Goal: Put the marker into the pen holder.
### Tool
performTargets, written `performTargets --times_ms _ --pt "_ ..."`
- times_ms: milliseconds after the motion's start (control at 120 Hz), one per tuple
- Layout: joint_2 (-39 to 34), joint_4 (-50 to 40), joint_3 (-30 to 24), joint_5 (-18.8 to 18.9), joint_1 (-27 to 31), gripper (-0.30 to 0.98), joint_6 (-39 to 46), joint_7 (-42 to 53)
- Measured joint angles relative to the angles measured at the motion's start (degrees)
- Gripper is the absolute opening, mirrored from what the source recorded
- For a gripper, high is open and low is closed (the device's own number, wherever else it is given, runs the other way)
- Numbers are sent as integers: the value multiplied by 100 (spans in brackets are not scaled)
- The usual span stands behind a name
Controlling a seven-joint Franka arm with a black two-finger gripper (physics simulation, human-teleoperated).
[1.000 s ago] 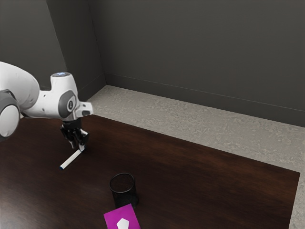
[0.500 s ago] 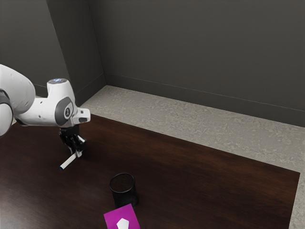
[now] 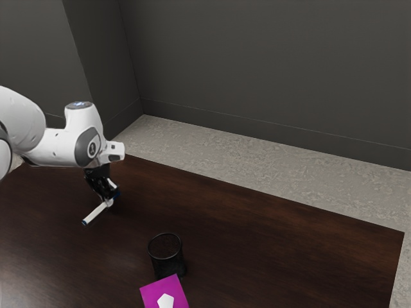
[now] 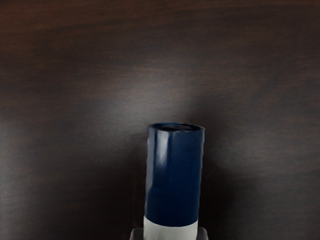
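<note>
White along most of its length, the marker is seen from the side, held near one end by the black hand. It is held at a slant, and it cannot be told if its low end is touching the desk. The pen holder is stood upright on the desk, well apart from the marker, with its round mouth turned up. A purple thing is placed just beside it, toward the near edge of the exterior view. In the wrist view, the blue end is stuck out past the hand, and the white part is pinched by the fingertips, with one on each side. So the grab looks to be done, and that is the first part of the job. The big part is left: the marker must be lifted high, carried over to the pen holder, turned so that it points down, and let go inside. As it is held so near one end, it could be tipped or bumped on the rim.
</note>
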Motion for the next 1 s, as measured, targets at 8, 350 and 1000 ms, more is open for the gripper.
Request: performTargets --times_ms 8,350,1000 --pt "-29 0 0 5 -18 -8 2 -3" --pt "-1472 -15 10 161 -1818 -10 63 -268" --pt "-2077 -1037 -140 116 -2582 -10 1194 -964"
